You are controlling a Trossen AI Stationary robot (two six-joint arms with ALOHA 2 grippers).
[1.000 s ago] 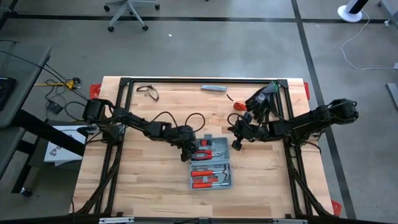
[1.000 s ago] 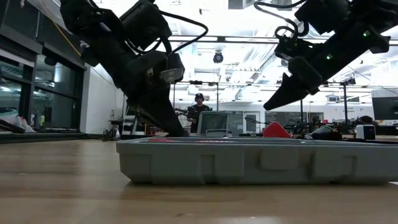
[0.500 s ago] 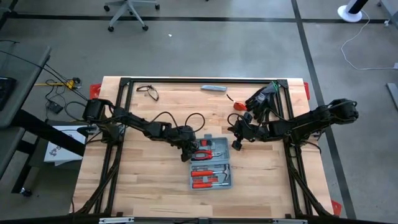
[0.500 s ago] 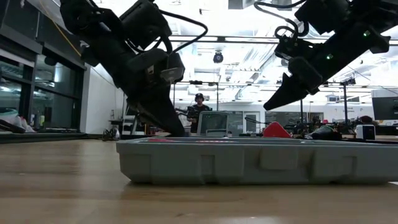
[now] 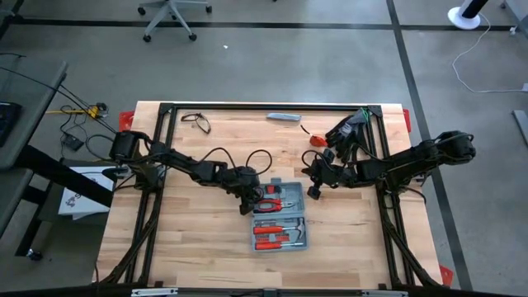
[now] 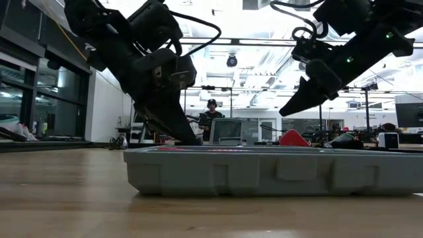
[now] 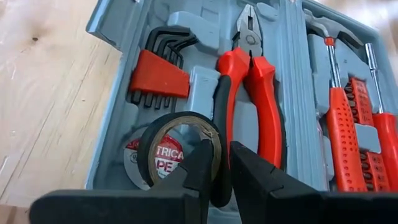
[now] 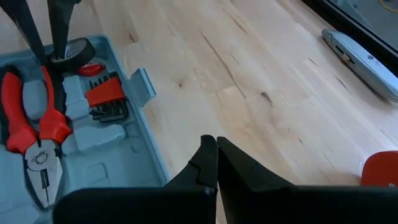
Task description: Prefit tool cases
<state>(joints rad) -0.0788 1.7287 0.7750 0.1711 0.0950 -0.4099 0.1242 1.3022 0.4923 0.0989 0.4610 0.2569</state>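
Observation:
The blue-grey tool case (image 5: 279,216) lies open on the table, with red-handled pliers (image 7: 249,81), hex keys (image 7: 158,71), a hammer and a driver in its slots. My left gripper (image 7: 222,168) stands over the case's far-left corner (image 5: 252,200), shut on a black tape roll (image 7: 177,146). My right gripper (image 8: 214,152) is shut and touches nothing. It hangs above bare wood just right of the case (image 5: 313,191), with its tip raised (image 6: 284,112). My left gripper pinches the tape roll's wall (image 7: 221,186), with one finger (image 7: 199,171) inside the hole and the other (image 7: 255,180) outside. The fingers come from above, slanting down. The roll is tilted on edge over its round recess (image 7: 134,165) in the case.
A slim grey bar (image 5: 283,117) lies near the far edge. Black gloves (image 5: 351,130) and a small red object (image 5: 316,141) sit at the far right, and a pair of dark-framed glasses at the far left. Bare wood shows left of and in front of the case.

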